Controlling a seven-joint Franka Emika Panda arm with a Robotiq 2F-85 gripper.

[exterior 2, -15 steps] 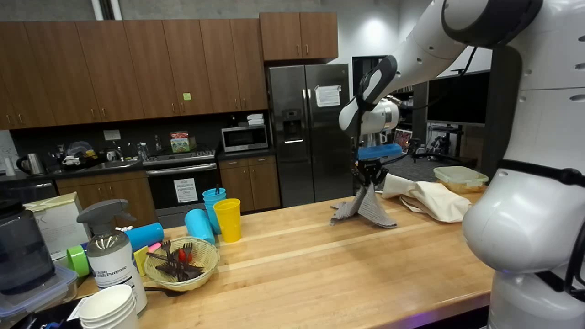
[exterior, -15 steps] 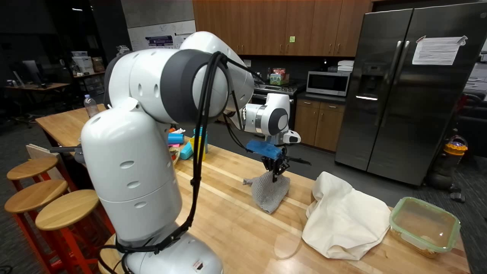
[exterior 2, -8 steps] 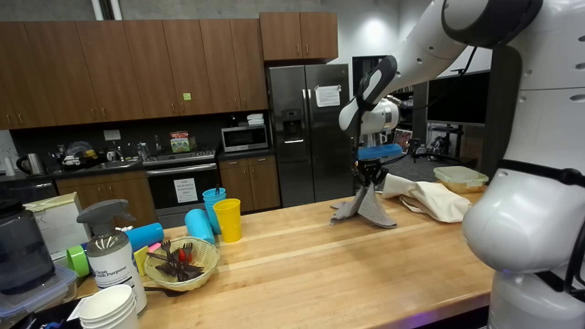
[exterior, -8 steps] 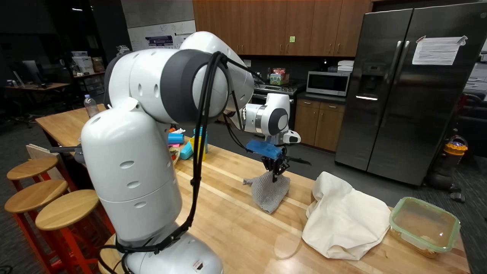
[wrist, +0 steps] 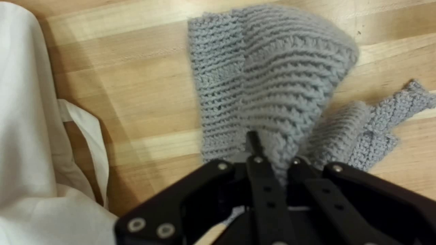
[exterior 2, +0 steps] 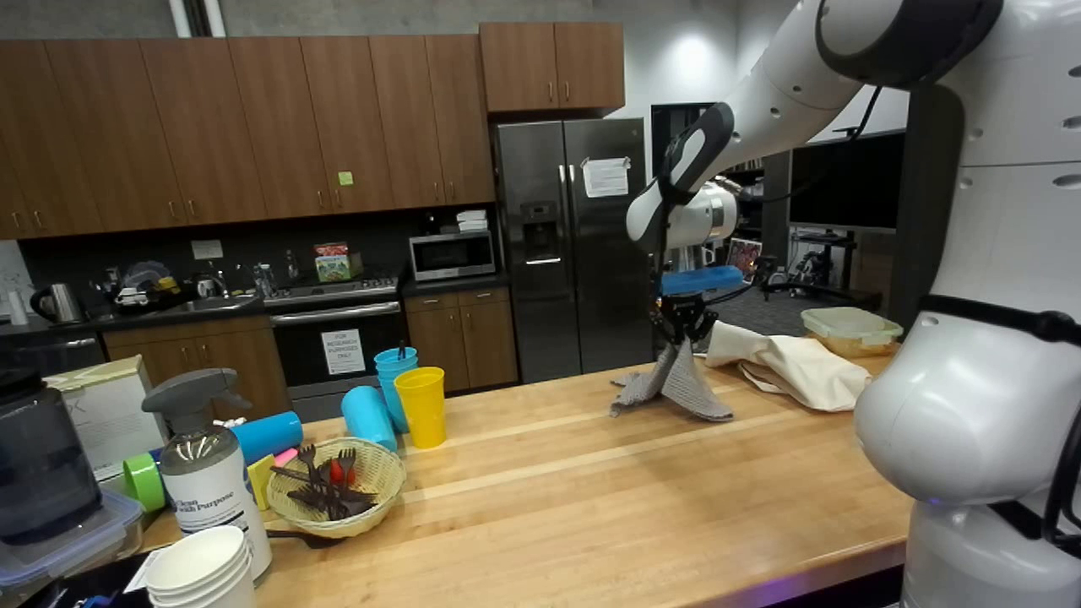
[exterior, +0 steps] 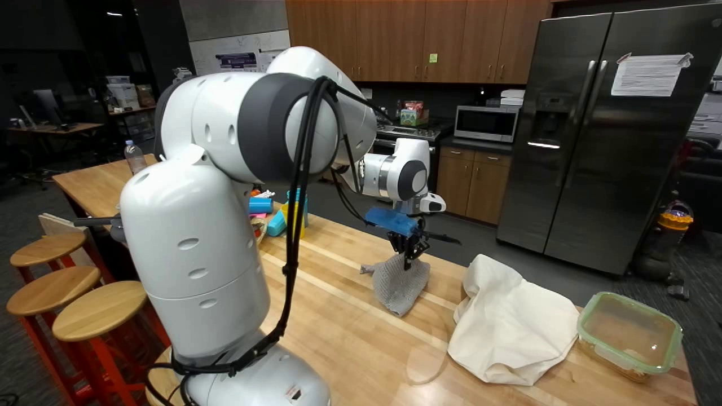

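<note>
Tabletop [exterior 2: 549,507]: pincer [exterior: 407,261] clamped on grey cloth [wrist: 272,85]; spray bottle [exterior 2: 207,490] only in exterior view.

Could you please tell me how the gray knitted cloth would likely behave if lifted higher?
The gray knitted cloth would probably hang limply, since it drapes in folds below the gripper. Its coarse, ribbed surface suggests it may resist slipping.

Glare on the wall [exterior 2: 692,59]; pincer [wrist: 276,154] seems slightly blurred.
</note>
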